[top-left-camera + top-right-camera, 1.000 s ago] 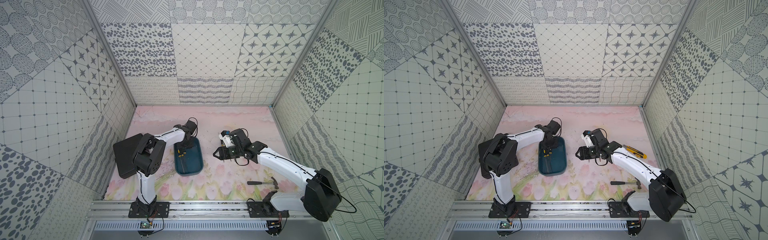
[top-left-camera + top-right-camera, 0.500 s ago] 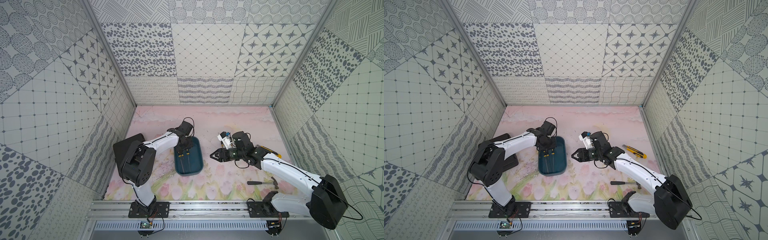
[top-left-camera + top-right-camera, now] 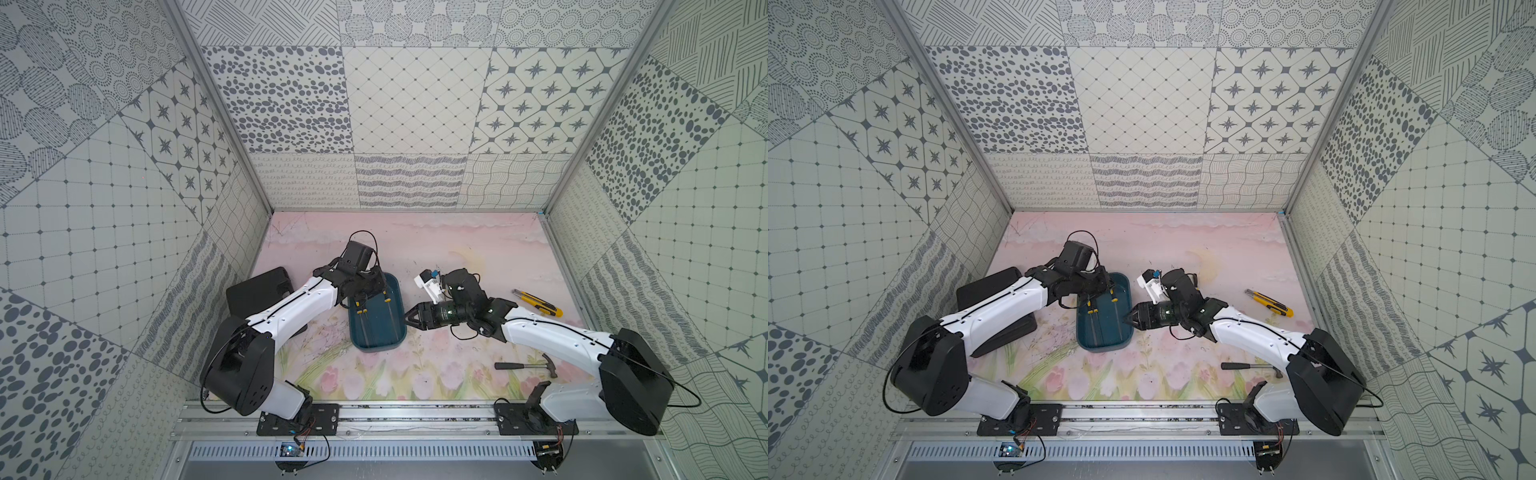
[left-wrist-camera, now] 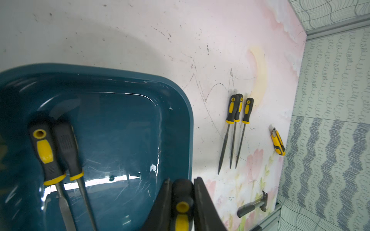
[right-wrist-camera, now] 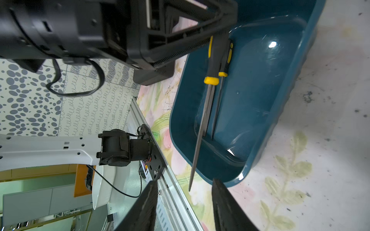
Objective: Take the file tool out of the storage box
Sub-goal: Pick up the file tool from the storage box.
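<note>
The left pincer (image 4: 183, 185) is clamped on a black-and-yellow file (image 4: 181, 209) by its handle, over the teal box (image 4: 188, 130) near its right rim. The right pincer (image 3: 409, 322) hangs half-spread and empty just beside that rim. Handle markings are too blurred to read.

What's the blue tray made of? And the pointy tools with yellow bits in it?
The storage box looks like hard glossy plastic: smooth moulded rim, bright glints, fine scratches on its floor. Each file lying in it seems to have a matte black rubbery or plastic handle with yellow inserts, and a grey blade with a sheen, probably metal.
</note>
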Motion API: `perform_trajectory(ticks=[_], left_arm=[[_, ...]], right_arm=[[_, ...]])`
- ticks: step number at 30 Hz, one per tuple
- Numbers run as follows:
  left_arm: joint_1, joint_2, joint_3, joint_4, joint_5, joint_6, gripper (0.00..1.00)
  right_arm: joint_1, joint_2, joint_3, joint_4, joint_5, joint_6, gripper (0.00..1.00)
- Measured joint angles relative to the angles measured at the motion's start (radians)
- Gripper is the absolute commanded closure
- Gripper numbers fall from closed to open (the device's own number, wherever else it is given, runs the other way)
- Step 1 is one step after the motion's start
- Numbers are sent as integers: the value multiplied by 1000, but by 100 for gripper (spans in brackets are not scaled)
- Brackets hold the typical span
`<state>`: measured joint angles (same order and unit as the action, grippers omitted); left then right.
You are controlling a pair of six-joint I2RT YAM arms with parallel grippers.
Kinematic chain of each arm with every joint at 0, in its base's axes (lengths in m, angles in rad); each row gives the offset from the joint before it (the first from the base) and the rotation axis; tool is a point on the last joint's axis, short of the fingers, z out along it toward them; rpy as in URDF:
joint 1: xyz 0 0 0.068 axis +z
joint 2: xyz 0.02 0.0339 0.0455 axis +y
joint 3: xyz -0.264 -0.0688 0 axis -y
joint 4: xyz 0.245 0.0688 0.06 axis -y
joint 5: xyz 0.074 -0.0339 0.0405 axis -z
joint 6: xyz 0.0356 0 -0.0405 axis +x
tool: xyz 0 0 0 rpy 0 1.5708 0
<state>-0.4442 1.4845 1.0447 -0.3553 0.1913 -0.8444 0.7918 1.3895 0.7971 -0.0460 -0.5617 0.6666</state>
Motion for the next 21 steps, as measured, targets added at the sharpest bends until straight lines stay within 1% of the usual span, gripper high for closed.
perform_trajectory(ticks=[5,11,13,21], left_arm=[[0,-26,-5,13,34,-42,92],[0,-39,-6,16,47,-68,93],[0,-40,-6,16,51,-71,93],[0,-40,-5,16,60,-78,93]], right_arm=[[26,49,32,5,22,4,61],[32,74,47,6,34,2,72],[32,76,47,6,36,2,74],[34,84,58,6,39,0,89]])
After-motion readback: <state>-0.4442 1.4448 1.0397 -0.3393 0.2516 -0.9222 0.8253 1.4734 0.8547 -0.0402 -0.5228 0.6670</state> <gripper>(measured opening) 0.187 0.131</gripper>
